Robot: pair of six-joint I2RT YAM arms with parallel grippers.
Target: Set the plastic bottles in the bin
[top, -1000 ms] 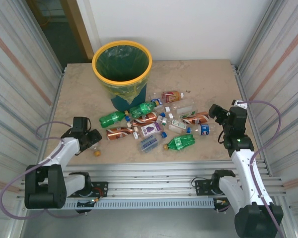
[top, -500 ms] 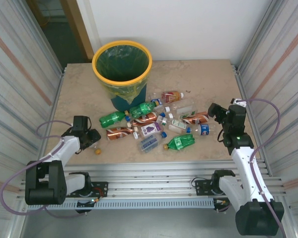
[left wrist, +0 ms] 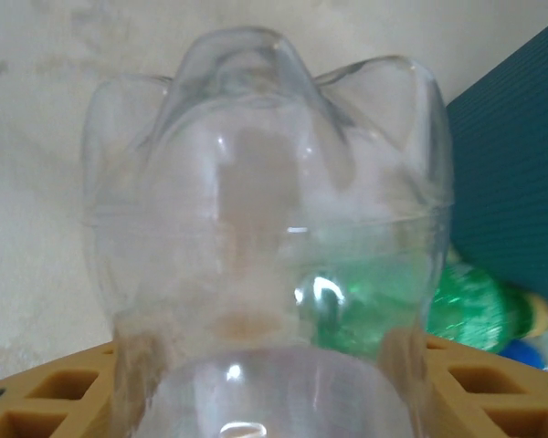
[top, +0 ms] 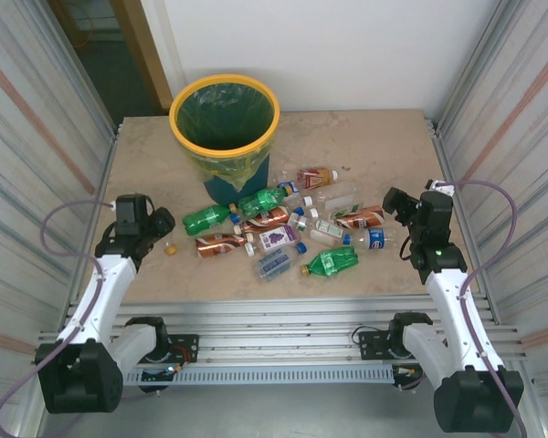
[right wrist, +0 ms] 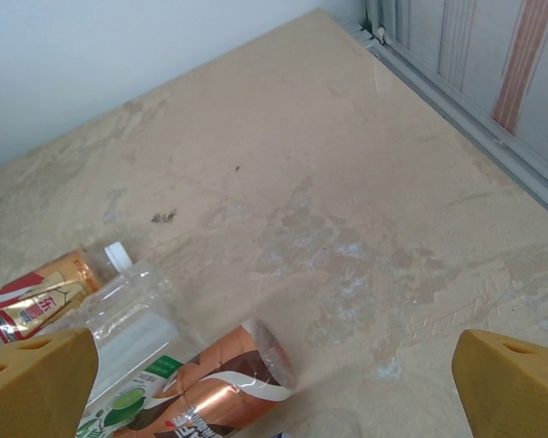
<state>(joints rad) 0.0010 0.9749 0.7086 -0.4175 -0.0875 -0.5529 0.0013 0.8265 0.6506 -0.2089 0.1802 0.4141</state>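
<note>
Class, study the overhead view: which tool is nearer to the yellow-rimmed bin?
Left. The left tool, gripping a clear bottle, sits just near-left of the bin; the right tool is far off to its right, beyond the bottle pile.

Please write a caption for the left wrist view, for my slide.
Left gripper holds a clear plastic bottle; green bottle and teal bin behind.

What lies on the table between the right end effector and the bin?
In the top view, two of the bottles: a clear bottle and, nearer the bin, an orange-labelled bottle.
</note>
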